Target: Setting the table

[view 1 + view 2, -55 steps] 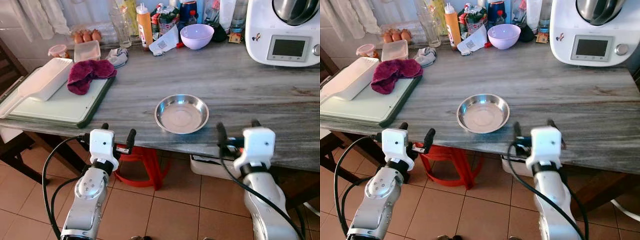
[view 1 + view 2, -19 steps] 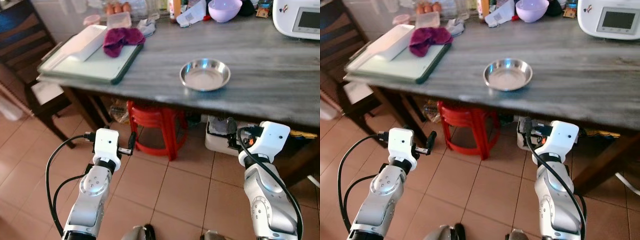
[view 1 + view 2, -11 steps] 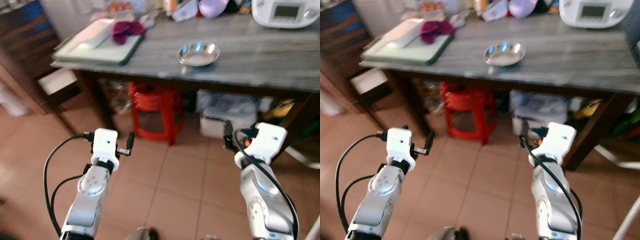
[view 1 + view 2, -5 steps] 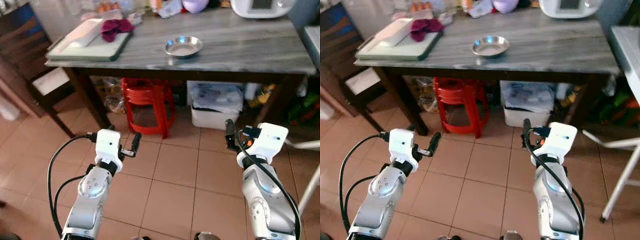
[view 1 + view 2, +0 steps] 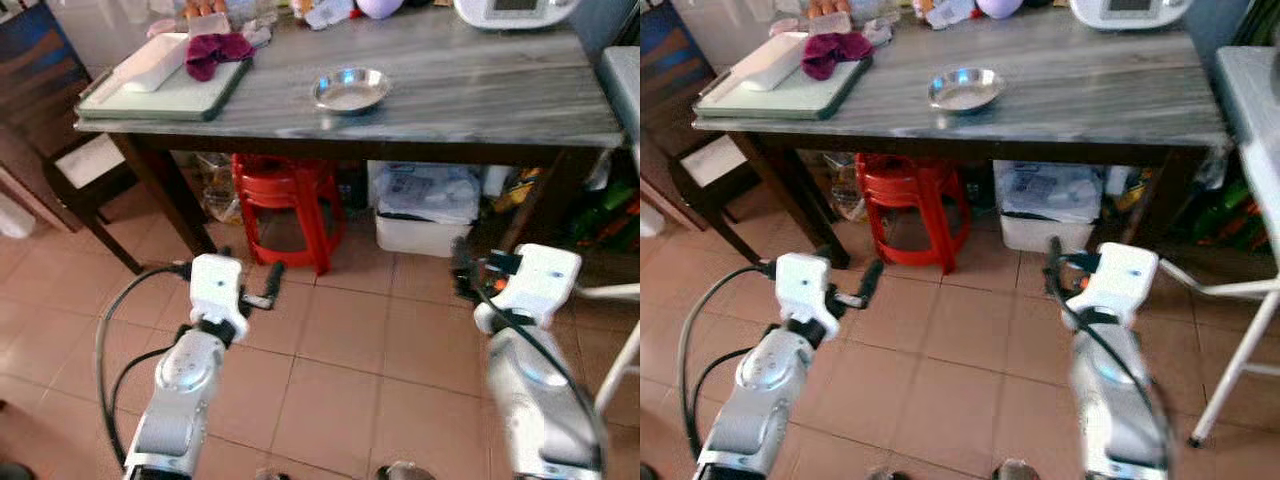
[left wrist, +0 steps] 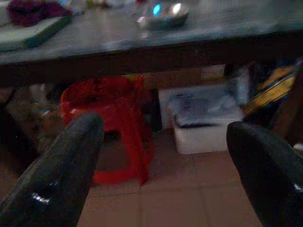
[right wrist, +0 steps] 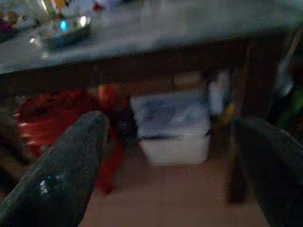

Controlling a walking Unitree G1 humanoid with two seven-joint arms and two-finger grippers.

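one bowl set, i'm standing well back from the table, both grippers empty.
steel bowl [image 5: 349,90] sits on the grey table [image 5: 480,95] near its front edge, nothing in it that i can see; i judge most of the setting is left (no cutlery or cups laid). green tray [image 5: 165,95] holds a white dish [image 5: 150,62] and a maroon cloth [image 5: 213,50]. left gripper [image 6: 163,156] and right gripper [image 7: 175,156] hang over the floor, fingers spread apart.
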